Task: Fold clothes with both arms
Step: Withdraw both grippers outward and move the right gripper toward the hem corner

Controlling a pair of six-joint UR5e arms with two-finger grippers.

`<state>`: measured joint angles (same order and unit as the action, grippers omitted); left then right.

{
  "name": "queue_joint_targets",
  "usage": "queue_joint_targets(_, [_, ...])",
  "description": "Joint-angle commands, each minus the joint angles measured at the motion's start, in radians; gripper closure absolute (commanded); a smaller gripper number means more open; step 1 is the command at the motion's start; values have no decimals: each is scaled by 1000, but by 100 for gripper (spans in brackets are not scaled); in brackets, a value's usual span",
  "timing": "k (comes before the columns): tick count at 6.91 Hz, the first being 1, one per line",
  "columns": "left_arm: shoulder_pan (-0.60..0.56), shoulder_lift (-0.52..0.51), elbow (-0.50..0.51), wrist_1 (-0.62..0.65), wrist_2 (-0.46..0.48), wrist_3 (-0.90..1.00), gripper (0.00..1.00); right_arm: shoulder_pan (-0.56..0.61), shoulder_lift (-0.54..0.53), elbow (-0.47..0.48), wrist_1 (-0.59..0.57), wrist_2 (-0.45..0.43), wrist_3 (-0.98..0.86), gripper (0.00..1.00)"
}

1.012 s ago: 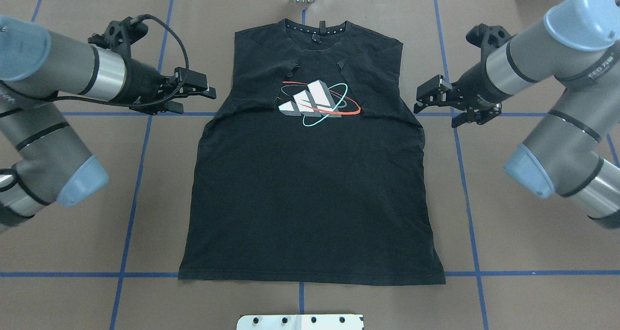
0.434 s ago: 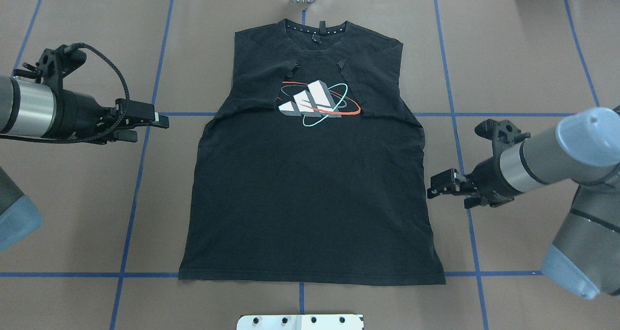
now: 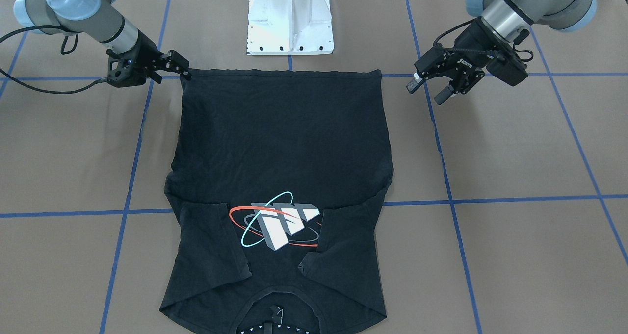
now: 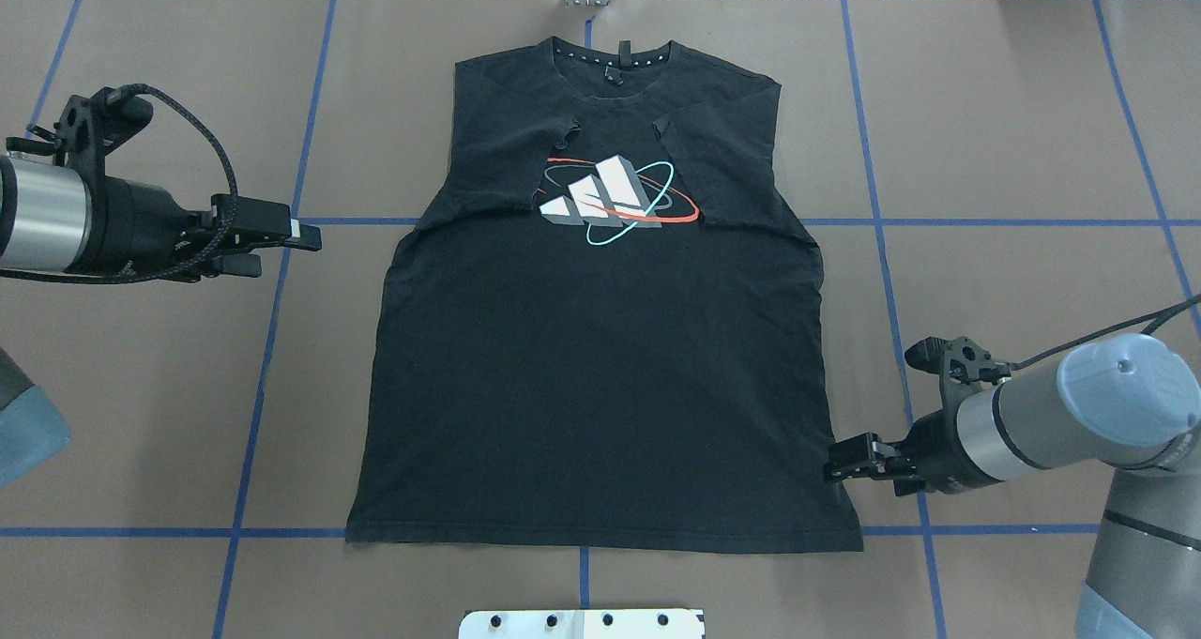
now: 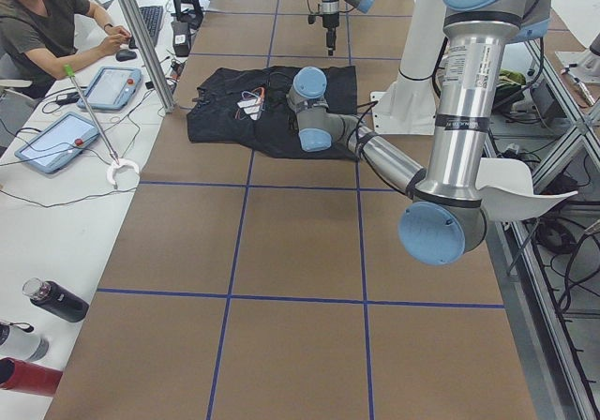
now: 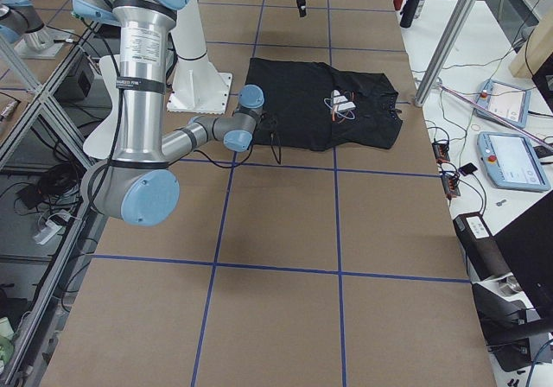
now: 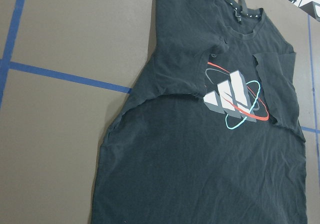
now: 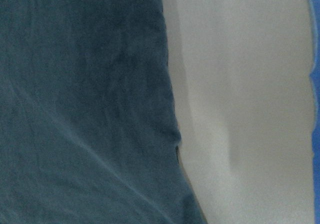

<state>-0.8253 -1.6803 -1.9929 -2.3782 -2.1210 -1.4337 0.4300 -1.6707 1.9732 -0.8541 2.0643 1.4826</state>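
The clothes are one black T-shirt (image 4: 600,386) lying flat and logo up on the brown table, both sleeves folded in over the chest and the collar at the far side. The shirt (image 3: 284,142) also fills the left wrist view (image 7: 200,174). My left gripper (image 4: 281,250) hovers open to the left of the shirt at chest height, well clear of the cloth; in the front view it (image 3: 428,91) shows its fingers apart. My right gripper (image 4: 868,470) sits low at the shirt's right edge just above the hem corner, fingers apart (image 3: 171,71). The right wrist view shows the cloth's edge (image 8: 75,109) and the table beside it.
The white pedestal base (image 3: 289,25) stands just behind the hem. Blue tape lines (image 4: 263,357) grid the brown table. A person (image 5: 47,26) sits at a side desk with tablets (image 5: 58,141) beyond the collar end. Bottles (image 5: 52,300) stand on that desk.
My right gripper has swept from beside the shoulder along the shirt's right side down to the hem corner. My left gripper has drawn back leftward, away from the sleeve.
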Motion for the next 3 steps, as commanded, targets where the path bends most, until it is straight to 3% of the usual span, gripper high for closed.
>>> queue_joint_targets(1, [0, -1, -7, -1, 3, -1, 1, -59, -4, -10, 6, -19, 10, 1])
queue_joint_targets(3, [0, 1, -7, -1, 3, 1, 1, -71, -3, -14, 6, -16, 8, 5])
